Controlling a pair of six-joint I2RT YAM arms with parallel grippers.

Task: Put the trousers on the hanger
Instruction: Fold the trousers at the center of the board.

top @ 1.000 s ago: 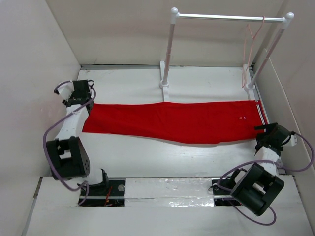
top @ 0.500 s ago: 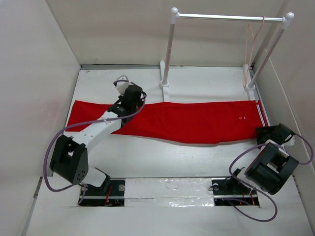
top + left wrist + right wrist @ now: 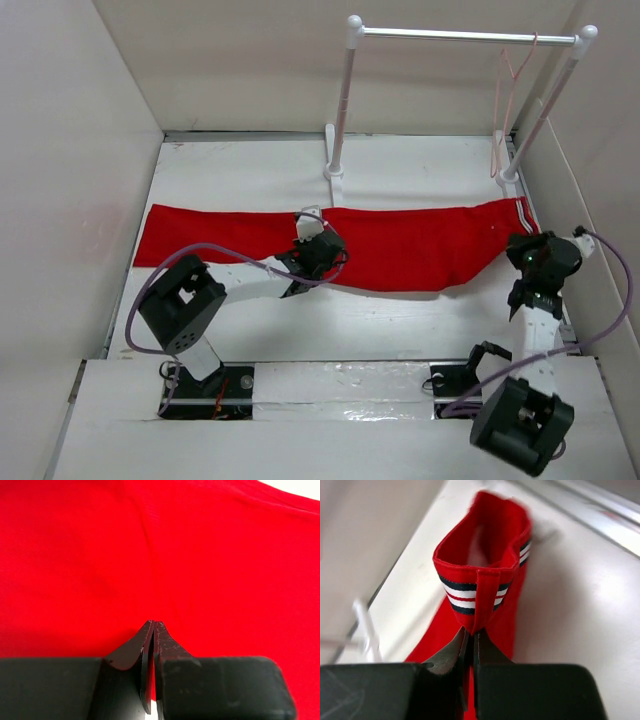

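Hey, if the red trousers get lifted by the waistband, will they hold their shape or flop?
Probably flop: the waistband pinched in the right tool buckles upward. The trousers look thin and light, so the rest would likely drape and drag.

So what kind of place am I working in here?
Probably a lab test cell rather than a home: plain white walls box in a white table, with a small clothes rack carrying one pink hanger, and red trousers laid out.
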